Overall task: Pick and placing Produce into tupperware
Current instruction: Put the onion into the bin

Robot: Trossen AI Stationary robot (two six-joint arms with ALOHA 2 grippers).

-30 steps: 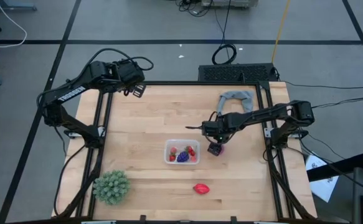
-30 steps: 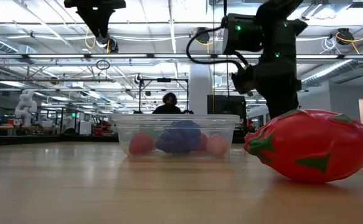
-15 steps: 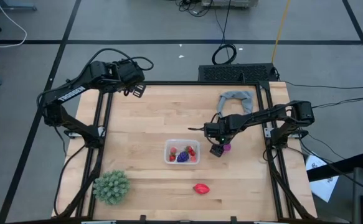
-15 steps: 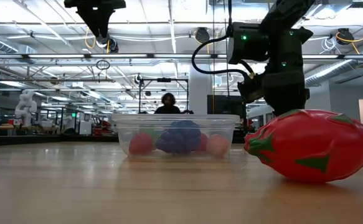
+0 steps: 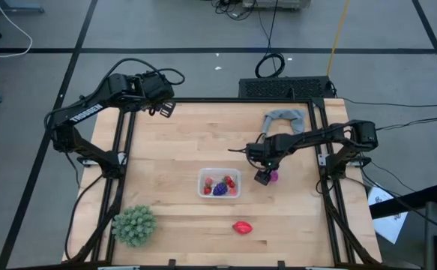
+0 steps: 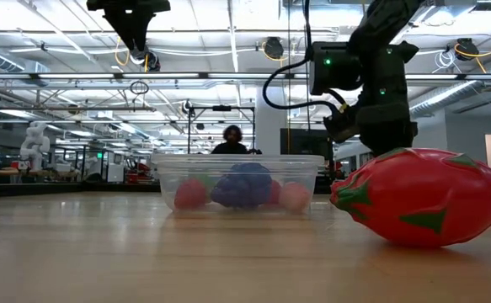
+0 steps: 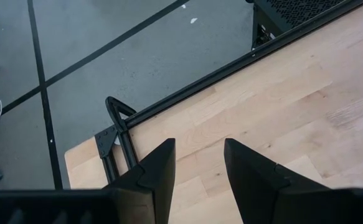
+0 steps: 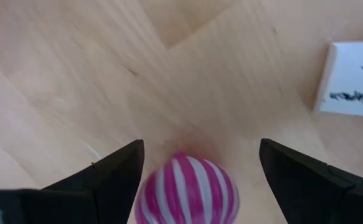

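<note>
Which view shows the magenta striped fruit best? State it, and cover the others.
The right wrist view: the magenta striped fruit fills the gap inside the open right gripper. The high view shows only a small magenta spot beside that gripper. The low and left wrist views miss it.

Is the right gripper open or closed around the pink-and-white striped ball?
Open. The right gripper has its fingers wide apart; the pink-and-white striped ball lies on the wooden table between them, untouched.
</note>
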